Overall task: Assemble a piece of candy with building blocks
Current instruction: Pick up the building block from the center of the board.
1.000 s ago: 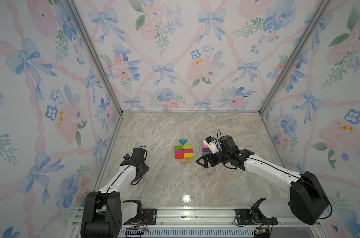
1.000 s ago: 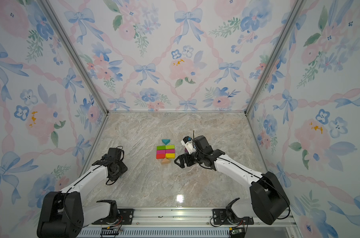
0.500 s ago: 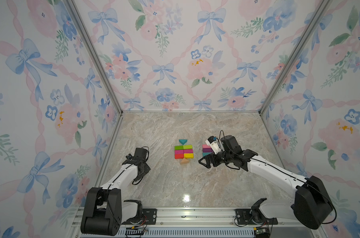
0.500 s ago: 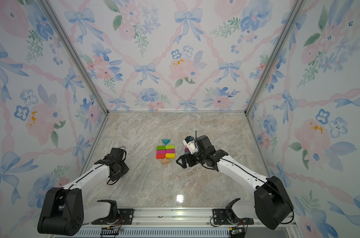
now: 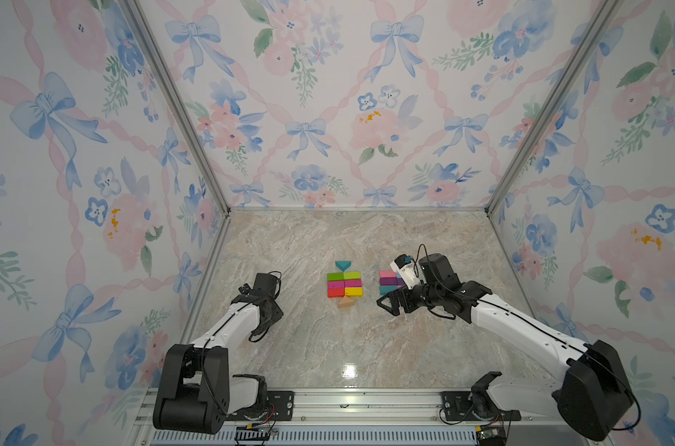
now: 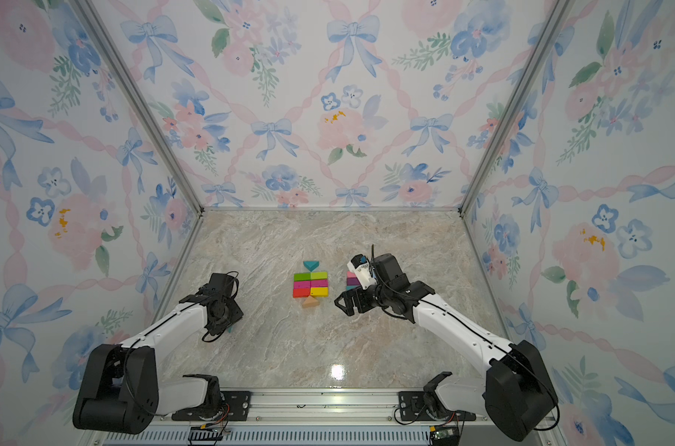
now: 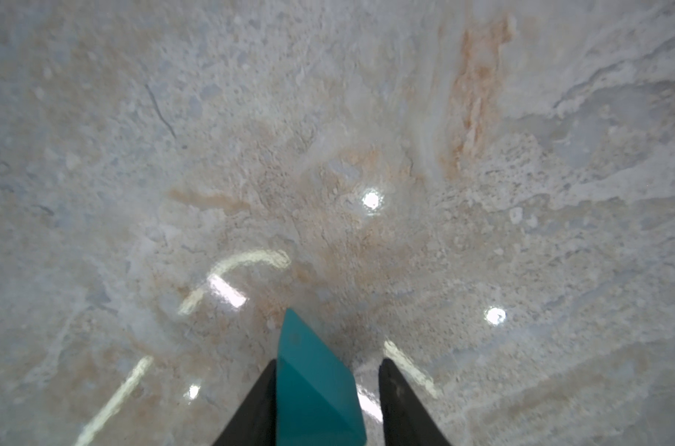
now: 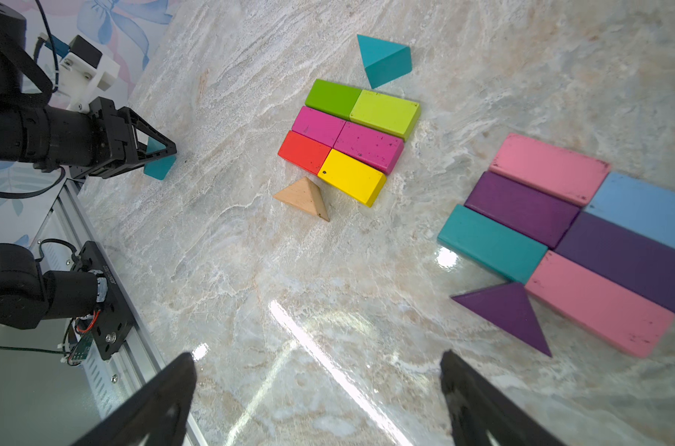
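Six building blocks (image 5: 344, 284) in green, lime, magenta, red and yellow form a flat rectangle at mid-table, with a teal wedge (image 5: 342, 265) at its far end and a tan wedge (image 5: 346, 302) at its near end. My left gripper (image 7: 328, 361) stands low over the table to their left. A second teal wedge (image 7: 312, 382) lies between its fingers, against one finger with a gap to the other. My right gripper (image 8: 318, 359) is open and holds nothing, hovering beside a second rectangle (image 8: 521, 208) of pink, purple, teal and light blue blocks with a purple wedge (image 8: 509, 312).
Floral walls close in the marble table (image 5: 328, 347) on three sides. A metal rail (image 5: 347, 401) with both arm bases runs along the front edge. My right wrist hides part of the second block group in both top views.
My left arm has shifted a little toward the table's middle. My right arm has drifted slightly to the right. The blocks have not moved.
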{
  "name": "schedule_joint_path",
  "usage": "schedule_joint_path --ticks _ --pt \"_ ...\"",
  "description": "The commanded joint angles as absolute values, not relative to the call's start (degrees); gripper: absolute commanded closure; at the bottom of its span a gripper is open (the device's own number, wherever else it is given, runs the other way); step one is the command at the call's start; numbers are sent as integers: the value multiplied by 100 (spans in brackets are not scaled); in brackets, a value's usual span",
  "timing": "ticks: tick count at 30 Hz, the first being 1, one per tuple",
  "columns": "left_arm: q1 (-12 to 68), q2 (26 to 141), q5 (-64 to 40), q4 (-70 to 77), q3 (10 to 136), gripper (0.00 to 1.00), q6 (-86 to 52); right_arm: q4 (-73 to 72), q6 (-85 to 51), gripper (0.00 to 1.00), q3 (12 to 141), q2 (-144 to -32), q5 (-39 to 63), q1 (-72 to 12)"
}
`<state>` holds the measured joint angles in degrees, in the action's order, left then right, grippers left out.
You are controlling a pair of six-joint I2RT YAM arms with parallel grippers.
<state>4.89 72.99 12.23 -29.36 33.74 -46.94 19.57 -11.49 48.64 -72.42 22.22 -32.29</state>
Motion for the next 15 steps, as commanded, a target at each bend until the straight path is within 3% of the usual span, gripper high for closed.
schedule_joint_path --ticks 1,7,15 --pt "466 7398 1323 -2927 3479 60 -4530 2175 -1109 1 4758 -7129 2127 -3190" --pt "654 7393 1102 -2927 3566 75 -4347 2407 -1039 1 4788 -6979 1919 -3190" --pt "1788 7330 1017 -3143 3876 71 -4207 3043 -775 1 4840 -6681 1803 -2662"
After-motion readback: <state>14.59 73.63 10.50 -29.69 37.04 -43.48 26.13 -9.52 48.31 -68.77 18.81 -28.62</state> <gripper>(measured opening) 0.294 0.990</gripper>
